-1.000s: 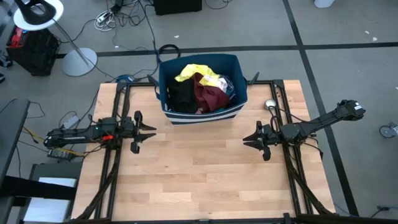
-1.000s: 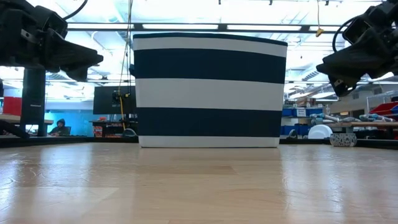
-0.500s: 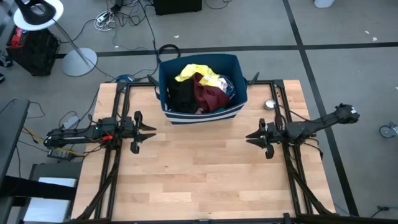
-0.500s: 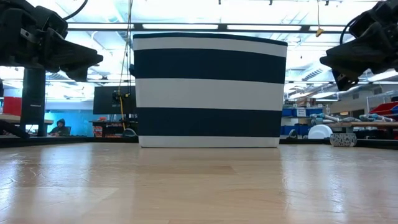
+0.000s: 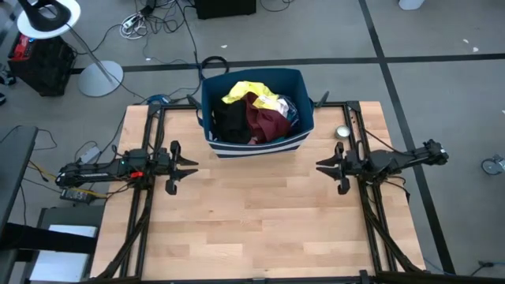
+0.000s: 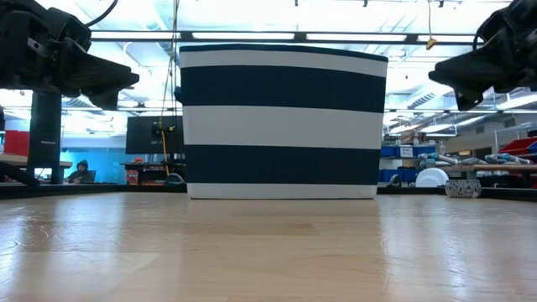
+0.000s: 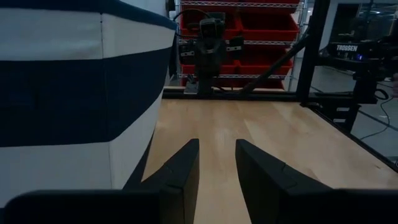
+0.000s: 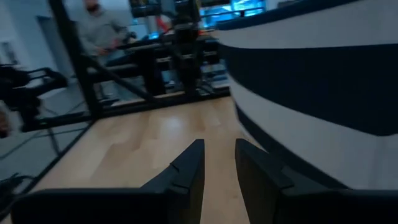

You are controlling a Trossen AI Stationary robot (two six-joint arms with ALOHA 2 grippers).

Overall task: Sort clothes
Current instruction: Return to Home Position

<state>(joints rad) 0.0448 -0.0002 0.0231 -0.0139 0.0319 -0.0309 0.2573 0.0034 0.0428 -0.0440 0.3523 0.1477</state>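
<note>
The clothes [image 5: 252,114] lay heaped inside the striped bin [image 5: 256,147] at the far edge of the surface [image 5: 252,221]. The left pincer [image 5: 192,166] hovered off one side and the right pincer [image 5: 320,167] off the other, both slightly parted, holding nothing.

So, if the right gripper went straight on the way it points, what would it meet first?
Probably the left gripper, which faces the right gripper across bare table. The line seems to pass just beside the bin, though that margin is hard to judge.
</note>
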